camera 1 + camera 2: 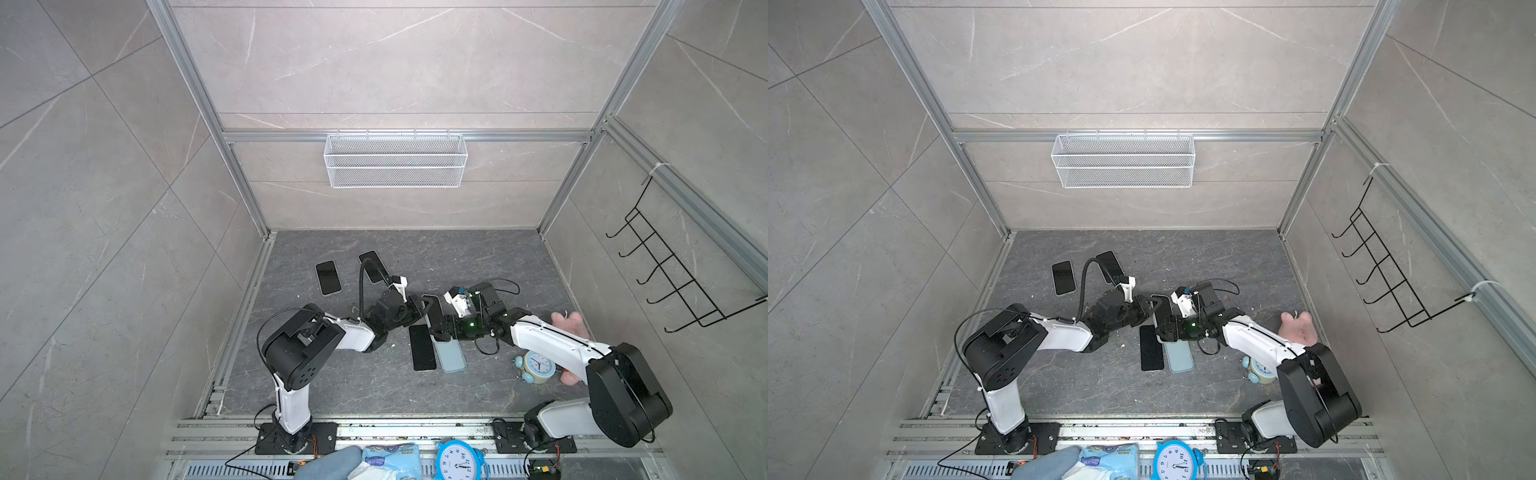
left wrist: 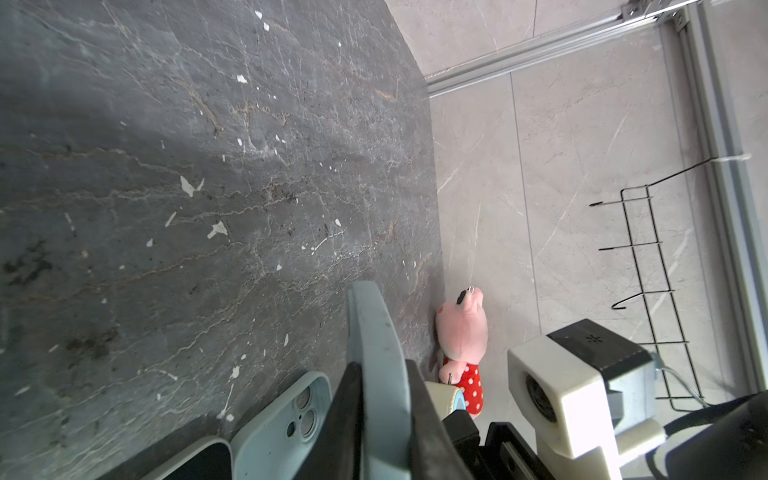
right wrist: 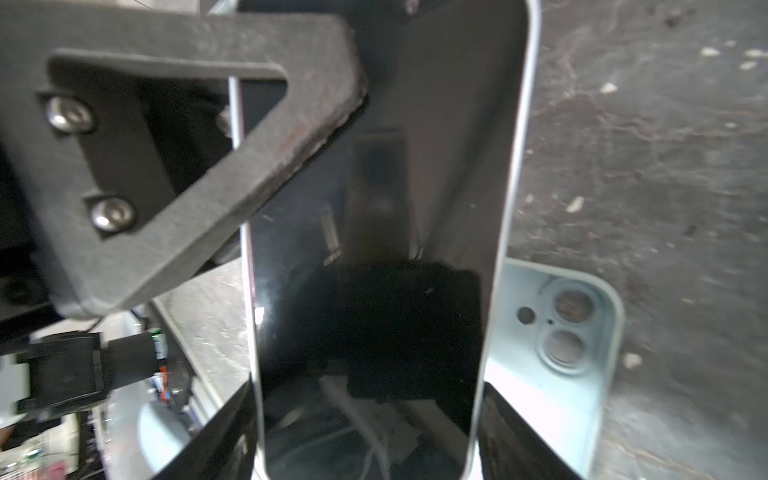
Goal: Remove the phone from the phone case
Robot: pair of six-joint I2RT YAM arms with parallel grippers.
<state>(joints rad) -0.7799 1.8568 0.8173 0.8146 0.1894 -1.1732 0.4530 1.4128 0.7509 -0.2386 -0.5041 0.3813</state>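
The dark grey veined bench [image 1: 478,257], flecked white, is boxed in by pale tile walls. A wire basket [image 1: 395,160] hangs on the back wall and a hook rack [image 1: 673,266] on the side wall. Between the claws the phone [image 3: 374,199] sits in its phone case [image 2: 374,332], raised off the bench. The left claw [image 2: 384,415] pinches the case's end and the right claw [image 3: 365,449] clamps its sides. Just beside the right claw lie another blue case [image 1: 451,353] and a black phone [image 1: 422,347]. To the right are a plush pig [image 1: 569,322] and a clock [image 1: 538,365].
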